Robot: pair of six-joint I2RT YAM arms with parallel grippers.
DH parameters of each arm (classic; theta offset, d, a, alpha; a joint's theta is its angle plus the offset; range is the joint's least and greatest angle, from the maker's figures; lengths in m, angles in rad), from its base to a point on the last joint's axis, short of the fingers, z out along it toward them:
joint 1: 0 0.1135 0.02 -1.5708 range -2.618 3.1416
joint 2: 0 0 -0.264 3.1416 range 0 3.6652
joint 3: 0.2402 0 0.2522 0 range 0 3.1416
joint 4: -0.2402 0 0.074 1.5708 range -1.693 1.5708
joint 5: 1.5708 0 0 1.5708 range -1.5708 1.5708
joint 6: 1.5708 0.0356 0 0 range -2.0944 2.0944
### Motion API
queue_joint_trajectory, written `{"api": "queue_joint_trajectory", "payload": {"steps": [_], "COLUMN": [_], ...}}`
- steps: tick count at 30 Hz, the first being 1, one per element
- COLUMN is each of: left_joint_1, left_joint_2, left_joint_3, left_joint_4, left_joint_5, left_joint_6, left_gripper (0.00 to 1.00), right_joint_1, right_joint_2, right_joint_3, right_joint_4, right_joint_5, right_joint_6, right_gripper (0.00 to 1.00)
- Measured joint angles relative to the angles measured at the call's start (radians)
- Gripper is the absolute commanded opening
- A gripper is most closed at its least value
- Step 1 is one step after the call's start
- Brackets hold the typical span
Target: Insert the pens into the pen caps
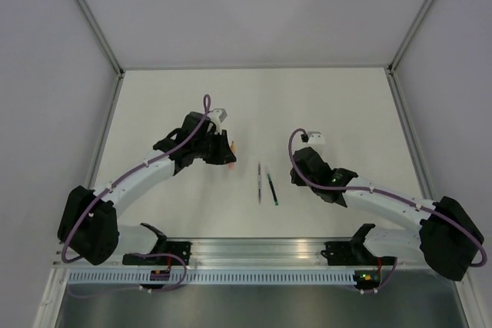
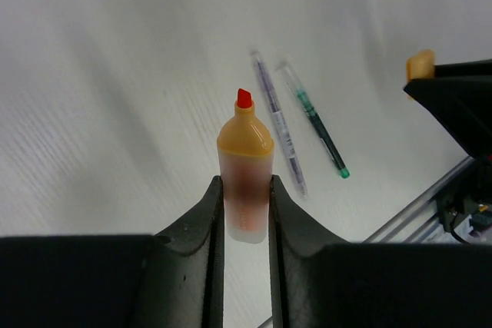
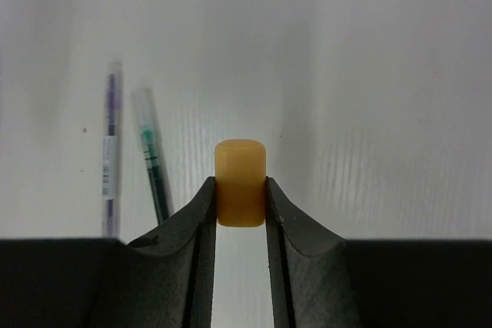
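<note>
Left wrist: fingers (image 2: 246, 217) clamp orange highlighter (image 2: 246, 167) tip-forward; right fingers (image 3: 241, 209) clamp orange cap (image 3: 241, 182).

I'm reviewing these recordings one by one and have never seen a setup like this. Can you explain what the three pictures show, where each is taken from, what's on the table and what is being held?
Two robot arms are bolted at the near edge of a white table. The overhead picture looks down from above and behind them. The other two come from small cameras on each wrist, so the dark shapes at the bottom are that arm's own two fingers.

The left gripper is closed on an orange highlighter, its red tip uncovered and pointing away from the camera. The right gripper is closed on a short orange cap.

Two thin pens lie side by side on the table between the arms: a purple pen with a clear barrel, and a green pen.

The left wrist view also catches the cap at its right edge.
</note>
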Motion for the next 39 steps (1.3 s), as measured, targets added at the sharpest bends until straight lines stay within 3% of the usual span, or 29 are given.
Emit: {"api": "queue_joint_trajectory", "payload": {"steps": [8, 13, 19, 21, 25, 31, 39], "left_joint_1": [0.007, 0.007, 0.006, 0.006, 0.006, 0.003, -0.006], "left_joint_2": [-0.129, -0.264, -0.276, -0.289, -0.321, -0.325, -0.330], "left_joint_3": [-0.182, -0.338, -0.435, -0.452, -0.475, -0.480, -0.480], "left_joint_4": [0.242, 0.441, 0.594, 0.624, 0.672, 0.707, 0.721], "left_joint_5": [0.200, 0.291, 0.353, 0.365, 0.369, 0.391, 0.395], "left_joint_6": [-0.054, -0.069, -0.092, -0.097, -0.102, -0.107, -0.113], "left_gripper": [0.02, 0.02, 0.02, 0.02, 0.02, 0.02, 0.02], "right_joint_1": [-0.081, -0.082, -0.082, -0.082, -0.082, -0.083, -0.083], "right_joint_2": [0.261, 0.349, 0.405, 0.405, 0.346, 0.148, -0.149], "right_joint_3": [0.001, 0.050, 0.089, 0.092, 0.093, 0.181, 0.234], "right_joint_4": [0.065, 0.131, 0.169, 0.167, 0.095, -0.034, 0.121], "right_joint_5": [-0.011, 0.004, 0.031, 0.032, 0.034, 0.034, -0.239], "right_joint_6": [-0.003, -0.010, -0.011, -0.010, -0.019, -0.066, -0.127], "right_gripper": [0.12, 0.30, 0.44, 0.56, 0.65, 0.63, 0.63]}}
